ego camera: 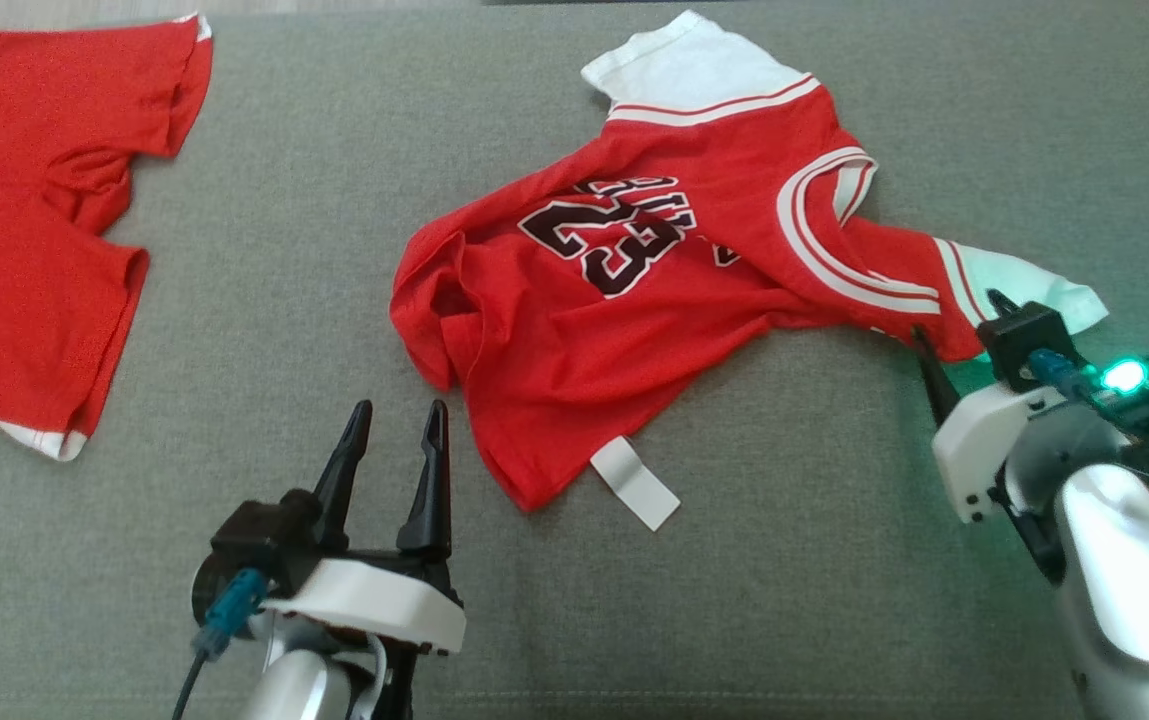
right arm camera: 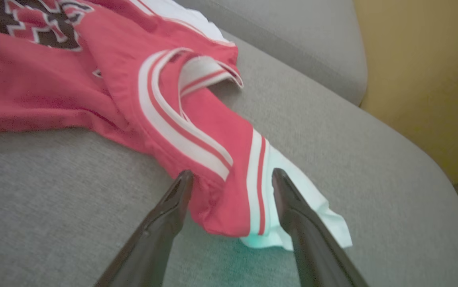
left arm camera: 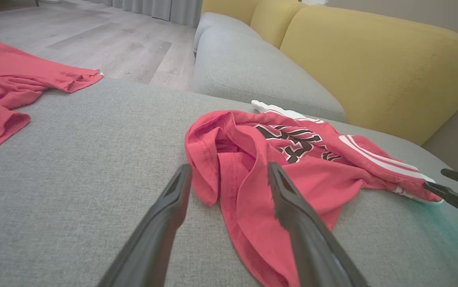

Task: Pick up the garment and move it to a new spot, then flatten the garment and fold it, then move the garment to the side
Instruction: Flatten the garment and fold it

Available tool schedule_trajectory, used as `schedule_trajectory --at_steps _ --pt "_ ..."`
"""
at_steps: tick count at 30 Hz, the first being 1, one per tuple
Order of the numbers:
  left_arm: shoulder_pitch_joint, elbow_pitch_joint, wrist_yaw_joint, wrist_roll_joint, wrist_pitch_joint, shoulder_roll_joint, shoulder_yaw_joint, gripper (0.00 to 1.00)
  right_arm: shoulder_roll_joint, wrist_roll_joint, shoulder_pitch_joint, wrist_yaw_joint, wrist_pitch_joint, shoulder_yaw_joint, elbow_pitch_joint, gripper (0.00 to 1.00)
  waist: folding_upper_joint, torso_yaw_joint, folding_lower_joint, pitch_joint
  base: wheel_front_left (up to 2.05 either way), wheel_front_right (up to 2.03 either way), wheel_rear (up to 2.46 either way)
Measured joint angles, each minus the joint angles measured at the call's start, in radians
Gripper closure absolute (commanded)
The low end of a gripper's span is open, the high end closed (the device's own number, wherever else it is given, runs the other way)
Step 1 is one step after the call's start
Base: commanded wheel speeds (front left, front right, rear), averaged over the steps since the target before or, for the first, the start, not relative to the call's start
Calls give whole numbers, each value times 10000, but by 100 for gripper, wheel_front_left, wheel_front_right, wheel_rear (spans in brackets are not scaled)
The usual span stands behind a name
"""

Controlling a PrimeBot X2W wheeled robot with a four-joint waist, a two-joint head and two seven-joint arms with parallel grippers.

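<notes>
Garment point(ego camera: 634, 330) lay crumpled near the middle of the grey cushion point(ego camera: 234, 340), resting flat on it and not lifted at any point. The left gripper point(ego camera: 400, 410) stood just beside the bunched hem corner at the garment's near-left end, its fingers spread wide and holding nothing. The right gripper point(ego camera: 959, 318) stood at the opposite end with its fingers equally wide; in the right wrist view the white-tipped sleeve lay between them. Whether either finger touched the cloth could not be determined. This placement, one gripper at each end, suggested preparation for a two-point pick-up, so that the cloth would hang spread between the arms instead of collapsing into a ball. On that reading the first step of the task had not yet been completed. The garment was a red jersey with white sleeve ends, white striped trim round the collar, and dark numerals outlined in white across the chest. Its left part was folded over on itself, leaving the hem opening gaping toward the left gripper. A white label point(ego camera: 636, 483) projected from the near edge. A second red garment point(ego camera: 24, 250) lay well apart at the far left of the cushion.
</notes>
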Motion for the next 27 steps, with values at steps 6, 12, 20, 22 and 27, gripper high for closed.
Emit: schedule_trajectory --at_steps 6,12,20,22,27 --pt "-27 6 0 33 0 0 0 0 12 6 277 0 775 -380 -186 0 0 70 0 171 0 0 0" --pt "-185 40 -58 46 0 0 -2 0 -36 38 300 0 1014 -297 -219 0 0 138 0 249 0 0 0" --pt "-184 67 -58 46 0 0 -2 0 -15 462 312 0 1187 107 -320 0 0 131 0 255 0 0 0" --pt "-184 75 -58 46 0 0 -6 0 -15 464 317 0 1189 88 -311 0 0 138 0 258 0 0 0" --pt "-185 75 -58 46 0 0 -8 0 -13 537 316 0 1187 71 -238 6 0 155 0 349 0 0 0"
